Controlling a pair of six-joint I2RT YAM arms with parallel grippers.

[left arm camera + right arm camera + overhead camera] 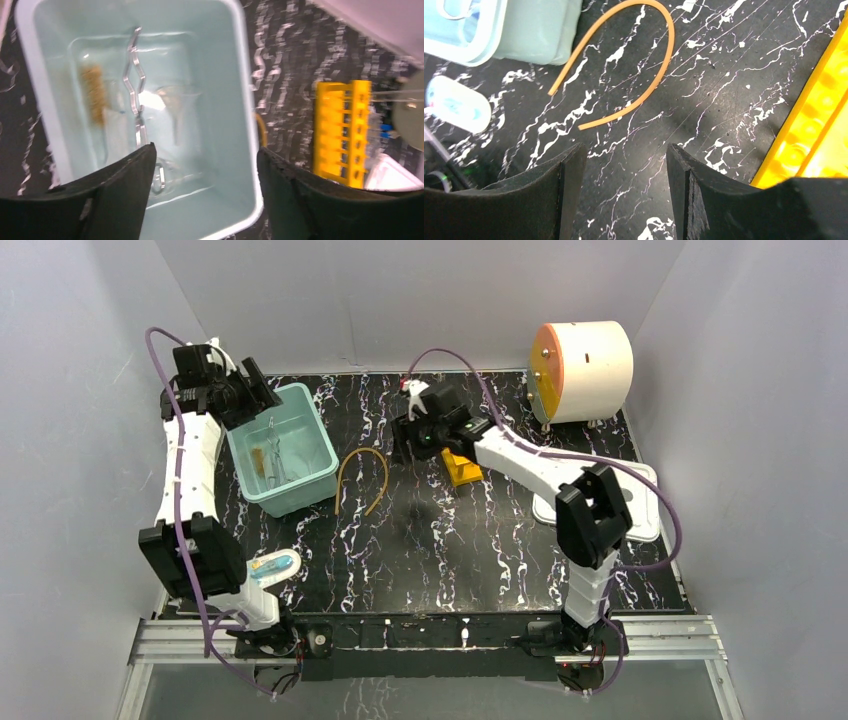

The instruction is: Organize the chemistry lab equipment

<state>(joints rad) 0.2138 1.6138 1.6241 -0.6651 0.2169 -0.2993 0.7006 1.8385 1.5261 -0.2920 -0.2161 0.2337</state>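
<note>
A pale teal bin point(317, 436) stands at the back left; it also shows in the left wrist view point(235, 60). Inside lie a brush with a brown head point(94, 95), metal tongs point(135, 85) and a clear funnel point(172, 102). An amber rubber tube point(362, 480) lies curved on the table beside the bin, also in the right wrist view point(644, 55). A yellow rack point(462, 470) sits under my right arm, and shows in the left wrist view point(342, 130) and right wrist view point(819, 120). My left gripper point(250, 390) hangs open and empty over the bin. My right gripper point(408, 440) is open and empty above bare table between tube and rack.
A white cylinder with an orange face point(580, 370) stands at the back right. A white tray point(645, 500) lies at the right. A small pale oblong case point(275, 566) lies near the left arm's base, also in the right wrist view point(456, 102). Walls enclose the black marbled table.
</note>
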